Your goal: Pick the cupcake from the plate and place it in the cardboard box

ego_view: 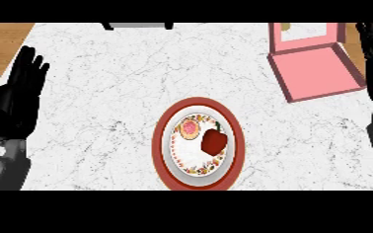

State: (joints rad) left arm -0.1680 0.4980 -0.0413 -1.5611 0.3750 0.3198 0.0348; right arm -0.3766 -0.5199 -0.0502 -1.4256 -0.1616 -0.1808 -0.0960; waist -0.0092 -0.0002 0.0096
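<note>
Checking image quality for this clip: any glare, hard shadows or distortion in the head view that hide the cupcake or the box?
Head view: even light, no glare on the marble counter; the round plate looks taller than wide; the cupcake is small but unshadowed; the pink box is cut at the top edge; the open left hand is dark with little detail.

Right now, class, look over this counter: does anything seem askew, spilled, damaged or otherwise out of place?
Nothing is spilled or broken. The pink box lies open at the far right, set at a slight angle to the counter's edge. The cupcake sits on the plate beside a dark red object. The left hand rests open at the left edge.
</note>
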